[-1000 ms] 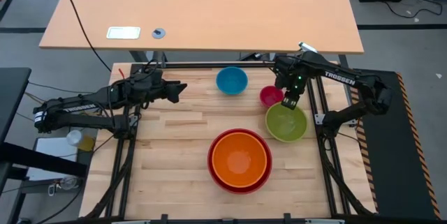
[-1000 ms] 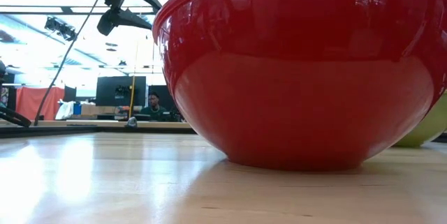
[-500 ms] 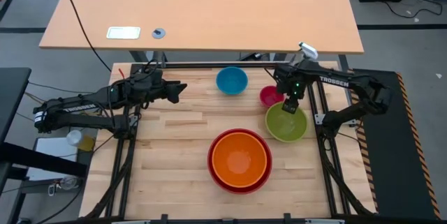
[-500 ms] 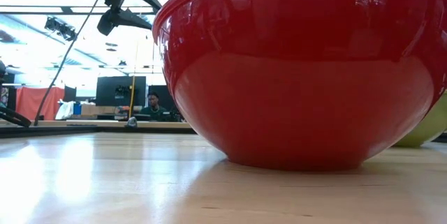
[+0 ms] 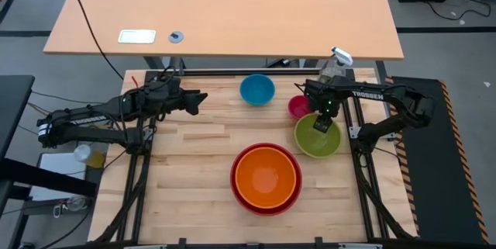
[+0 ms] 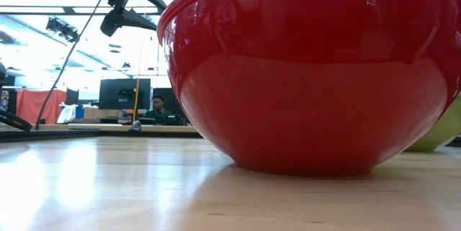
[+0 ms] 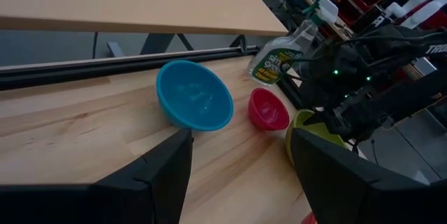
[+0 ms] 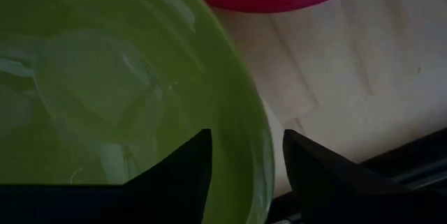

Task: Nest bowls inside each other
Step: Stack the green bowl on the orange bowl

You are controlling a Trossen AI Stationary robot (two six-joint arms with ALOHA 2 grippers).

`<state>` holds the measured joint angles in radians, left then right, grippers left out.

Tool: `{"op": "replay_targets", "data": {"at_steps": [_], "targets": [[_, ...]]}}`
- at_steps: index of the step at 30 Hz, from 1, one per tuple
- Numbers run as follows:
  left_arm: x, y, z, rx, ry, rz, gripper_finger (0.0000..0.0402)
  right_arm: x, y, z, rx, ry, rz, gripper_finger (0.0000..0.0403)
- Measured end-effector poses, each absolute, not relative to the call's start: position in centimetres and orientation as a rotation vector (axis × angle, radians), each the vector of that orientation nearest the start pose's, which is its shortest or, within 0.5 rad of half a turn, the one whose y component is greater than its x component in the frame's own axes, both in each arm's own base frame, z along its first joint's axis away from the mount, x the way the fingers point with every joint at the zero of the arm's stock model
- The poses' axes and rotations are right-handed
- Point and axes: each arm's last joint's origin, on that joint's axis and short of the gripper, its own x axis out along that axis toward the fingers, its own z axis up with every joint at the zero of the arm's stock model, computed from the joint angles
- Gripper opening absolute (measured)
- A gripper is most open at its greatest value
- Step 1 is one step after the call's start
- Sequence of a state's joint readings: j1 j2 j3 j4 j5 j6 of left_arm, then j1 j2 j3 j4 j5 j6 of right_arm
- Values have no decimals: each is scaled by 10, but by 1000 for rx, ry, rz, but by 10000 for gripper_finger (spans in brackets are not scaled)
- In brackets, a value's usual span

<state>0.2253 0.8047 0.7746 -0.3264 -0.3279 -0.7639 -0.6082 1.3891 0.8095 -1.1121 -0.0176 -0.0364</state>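
The orange bowl [image 5: 266, 173] sits nested inside the red bowl [image 5: 239, 198] at the table's near middle. The lime green bowl [image 5: 316, 142] stands to their far right, with the small pink bowl [image 5: 298, 108] just beyond it and the blue bowl [image 5: 256, 89] at the far middle. My right gripper [image 8: 241, 172] points down, open, over the green bowl's far rim [image 8: 260, 155]. One finger is inside the bowl and one outside, and I see no touch. My left gripper [image 5: 200, 99] hangs open above the table's far left.
A clear spray bottle [image 5: 333, 63] stands at the table's far right corner, just behind my right arm. A black frame rail [image 5: 232, 72] runs along the far edge. Bare wood lies at the table's left and near left [image 5: 186, 179]. In the low view the red bowl [image 6: 310, 80] fills most of the picture.
My right gripper has come down onto the green bowl's far rim, shifting a little toward the table's near edge. The bowls have stayed where they were.
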Motion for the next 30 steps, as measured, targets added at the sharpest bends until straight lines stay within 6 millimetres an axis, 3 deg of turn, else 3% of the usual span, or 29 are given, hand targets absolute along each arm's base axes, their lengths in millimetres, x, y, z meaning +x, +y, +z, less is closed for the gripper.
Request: {"op": "replay_targets", "data": {"at_steps": [19, 26, 30], "targets": [[166, 48, 313, -717, 134, 657, 245, 171, -104, 183, 520, 1605, -396, 46], [166, 48, 313, -717, 134, 657, 245, 172, -104, 185, 527, 1605, -386, 36], [166, 48, 313, -718, 133, 657, 245, 174, -105, 196, 515, 1612, -381, 34]]}}
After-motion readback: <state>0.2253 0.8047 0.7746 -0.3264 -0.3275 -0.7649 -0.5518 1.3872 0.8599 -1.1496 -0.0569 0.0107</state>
